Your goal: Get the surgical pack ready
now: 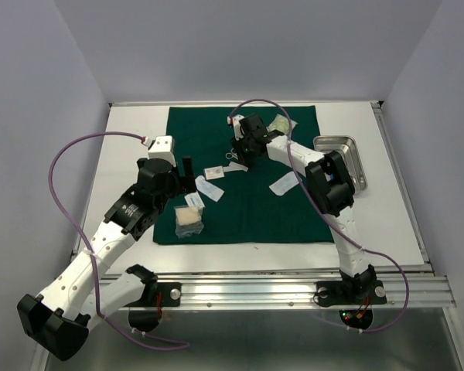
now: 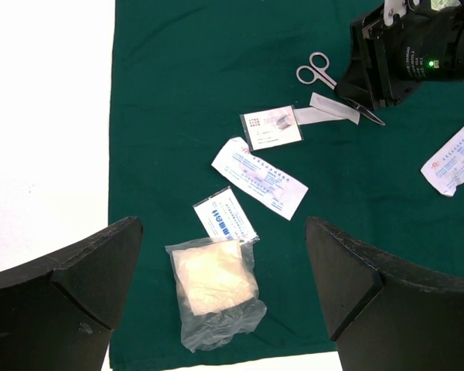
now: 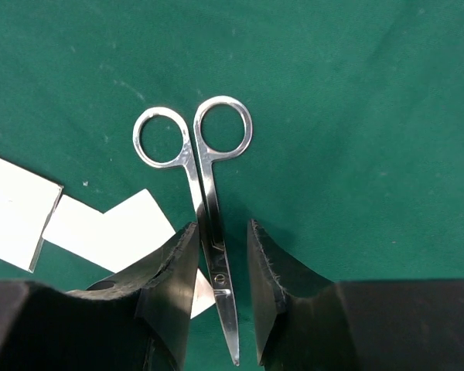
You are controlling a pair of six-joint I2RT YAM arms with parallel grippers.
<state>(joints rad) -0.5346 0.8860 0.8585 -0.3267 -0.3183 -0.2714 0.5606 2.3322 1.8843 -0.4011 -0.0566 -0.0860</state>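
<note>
right pincer (image 3: 222, 232) released, fingers straddling steel scissors (image 3: 204, 185) lying shut and flat on dark green cloth drape (image 1: 247, 209), left pincer (image 2: 223, 232) spread wide, empty, above bagged white gauze packet (image 2: 214, 282) near drape's near-left corner, white worktop (image 1: 131, 147) underneath

Top view: see only the rings of the scissors (image 1: 230, 155), with the blades under the right gripper (image 1: 240, 158). Cannot make out the pale packet (image 1: 280, 124) half behind that arm, nor the near corner of the steel tray (image 1: 340, 139) behind its elbow.

Left wrist view: cannot read the print on the gauze packets (image 2: 259, 177). Find the left gripper (image 2: 220, 224) cropped at the bottom edge and the far packet (image 2: 452, 158) cropped at the right.

Right wrist view: lose the white packets (image 3: 100, 224) past the left edge and under one of the fingers (image 3: 170, 294), themselves cropped at the bottom.
</note>
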